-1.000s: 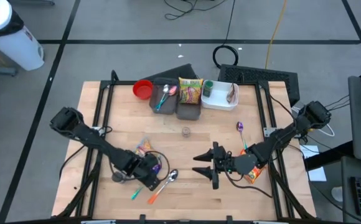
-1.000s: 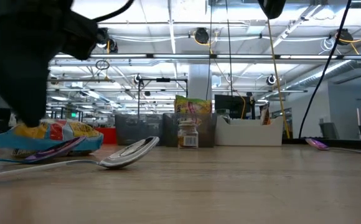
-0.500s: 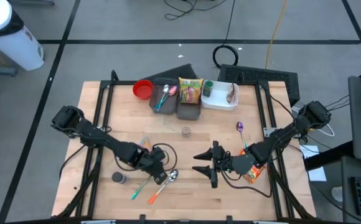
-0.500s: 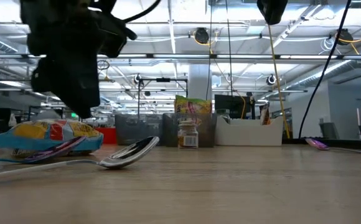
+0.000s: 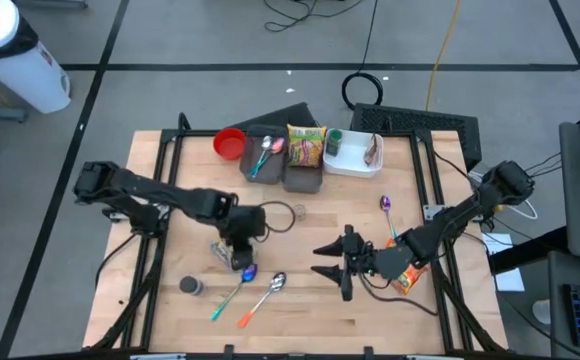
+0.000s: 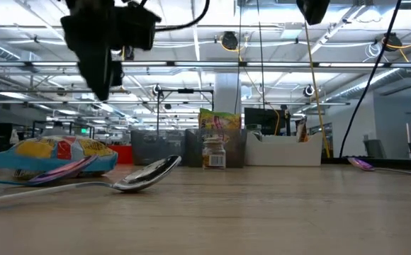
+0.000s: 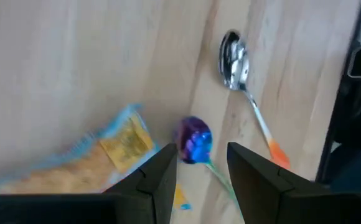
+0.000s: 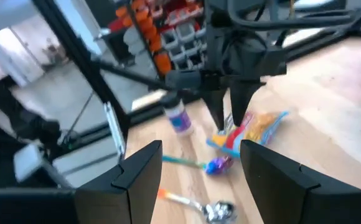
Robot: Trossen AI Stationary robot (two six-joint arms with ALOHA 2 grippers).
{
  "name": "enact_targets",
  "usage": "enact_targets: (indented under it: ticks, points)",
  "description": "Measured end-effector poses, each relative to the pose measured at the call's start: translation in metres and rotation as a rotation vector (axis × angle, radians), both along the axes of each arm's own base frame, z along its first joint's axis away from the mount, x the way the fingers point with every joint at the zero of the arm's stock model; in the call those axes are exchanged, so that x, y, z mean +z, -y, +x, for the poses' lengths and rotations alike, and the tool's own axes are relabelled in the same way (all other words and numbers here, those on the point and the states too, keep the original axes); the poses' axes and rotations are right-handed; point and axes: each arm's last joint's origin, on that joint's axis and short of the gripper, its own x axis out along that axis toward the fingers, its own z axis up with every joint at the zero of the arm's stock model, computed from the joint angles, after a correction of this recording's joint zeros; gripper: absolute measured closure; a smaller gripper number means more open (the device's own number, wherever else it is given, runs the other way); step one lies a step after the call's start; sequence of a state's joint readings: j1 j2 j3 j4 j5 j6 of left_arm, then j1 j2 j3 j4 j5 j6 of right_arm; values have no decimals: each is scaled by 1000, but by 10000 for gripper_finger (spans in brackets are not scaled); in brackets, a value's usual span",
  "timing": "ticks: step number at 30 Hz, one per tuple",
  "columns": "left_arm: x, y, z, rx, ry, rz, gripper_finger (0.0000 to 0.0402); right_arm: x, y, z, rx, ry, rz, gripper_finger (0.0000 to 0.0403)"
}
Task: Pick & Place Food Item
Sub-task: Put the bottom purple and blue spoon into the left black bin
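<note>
Closest to the front edge, just out in front of the snack bag (image 5: 224, 247): a small dark-lidded jar (image 5: 189, 286), a green-handled spoon (image 5: 247, 272) with a purple bowl, and a silver spoon (image 5: 275, 283) with an orange handle. Purple bowl sits just beside the bag's corner; can't tell if they actually touch.

Snack bag itself lying flat on the wooden table (image 5: 170, 320), yellow and blue, not picked up.

Left gripper (image 8: 227, 122) hanging right over the bag, pointing down at a slant. Fingers parted a little with nothing between them, so released, not grasping. Tips clearly up off the bag in the low view, with air between them. From the left wrist, most of the bag shows off to one side of the two fingers (image 7: 159, 183), with the purple spoon bowl in the gap rather than the bag.

Right gripper (image 5: 322, 262) well apart from the bag, past the silver spoon, well above the table and aimed back toward the bag. Fingers about half open, empty.

Beyond the bag, a little glass jar (image 5: 298, 211) standing alone mid-table. Farthest from the bag, along the back edge: a red bowl (image 5: 230, 143), a grey bin (image 5: 260, 165) holding spoons, another snack packet (image 5: 306, 144) standing in the next bin, and a white tray (image 5: 352, 163).
</note>
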State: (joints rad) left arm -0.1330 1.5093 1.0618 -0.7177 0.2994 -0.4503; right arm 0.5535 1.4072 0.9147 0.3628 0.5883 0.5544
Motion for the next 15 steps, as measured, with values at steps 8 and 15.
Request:
enact_targets:
  ticks: [8,15]
  points:
    - [10,-13,7,-305,184,125,252,23,25,-34,-150,122,69,193]
    - [9,-17,10,-462,267,162,252,20,44,-59,-281,178,105,193]
